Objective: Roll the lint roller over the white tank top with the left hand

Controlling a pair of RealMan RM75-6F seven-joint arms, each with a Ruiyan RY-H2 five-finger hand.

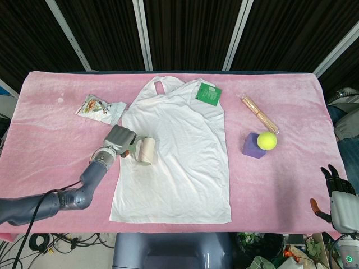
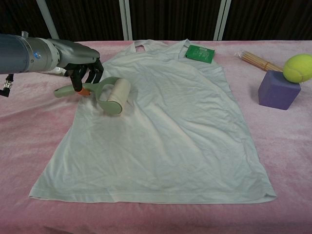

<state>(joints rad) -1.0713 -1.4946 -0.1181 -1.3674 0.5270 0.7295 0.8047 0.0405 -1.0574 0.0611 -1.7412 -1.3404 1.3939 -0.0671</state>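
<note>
Lint roller (image 2: 117, 96) seemingly on tank top (image 2: 165, 126)

We see the white tank top (image 1: 175, 158) spread flat on the pink cloth at the middle of the table, straps at the far end, hem at the near edge, lightly wrinkled. The lint roller (image 1: 145, 150) has a pale green frame and handle and a cream-white roll; its roll lies on the top's left part, handle pointing left off the fabric.
</note>
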